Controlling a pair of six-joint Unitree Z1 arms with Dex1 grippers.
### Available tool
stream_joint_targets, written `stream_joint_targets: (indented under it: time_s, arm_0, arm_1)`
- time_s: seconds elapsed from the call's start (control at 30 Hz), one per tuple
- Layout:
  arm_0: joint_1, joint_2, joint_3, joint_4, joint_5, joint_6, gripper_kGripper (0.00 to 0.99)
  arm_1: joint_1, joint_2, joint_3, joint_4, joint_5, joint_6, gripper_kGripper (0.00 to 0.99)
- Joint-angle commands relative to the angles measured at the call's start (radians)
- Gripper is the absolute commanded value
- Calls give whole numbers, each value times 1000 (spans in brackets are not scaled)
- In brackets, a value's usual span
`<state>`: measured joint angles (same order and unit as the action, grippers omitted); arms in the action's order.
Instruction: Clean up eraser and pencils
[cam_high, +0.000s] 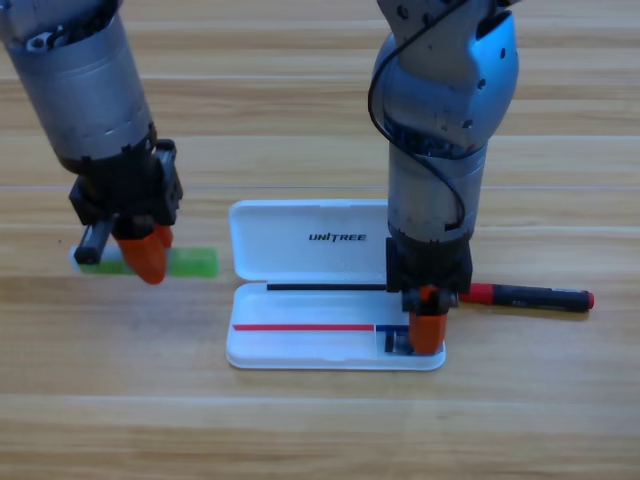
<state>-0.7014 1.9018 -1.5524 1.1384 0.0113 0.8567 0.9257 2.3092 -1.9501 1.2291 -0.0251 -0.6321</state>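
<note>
The right gripper (427, 325) points down into the lower tray of the open white case (300, 345), at its right end, where the dark eraser (393, 340) shows just beside the orange tips; whether they clasp it cannot be told. The red-and-black pencil (530, 297) lies on the tabletop (320, 430) right of the case. At left, the left gripper (145, 255) sits over the green-ended pencil (195, 263), its grip likewise hidden.
</note>
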Motion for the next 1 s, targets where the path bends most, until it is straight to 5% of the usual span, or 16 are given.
stream_joint_targets:
  time_s: [0.03,0.23,0.37,0.63,1.0]
  arm_0:
    - [-17,20,0,14,15,-10,0]
    - [-29,26,-25,20,13,-34,0]
    - [-61,52,-63,26,7,-67,0]
    - [-144,146,-144,24,-34,-140,0]
    - [-211,256,-187,-36,-40,-156,0]
  arm_1:
    - [27,-47,43,49,-16,-9,891]
    - [24,-261,171,55,-18,-11,904]
    - [-37,-329,246,52,-16,-34,904]
    - [-214,-240,318,-57,-7,-107,900]
    - [-263,-108,313,-138,-2,-164,850]
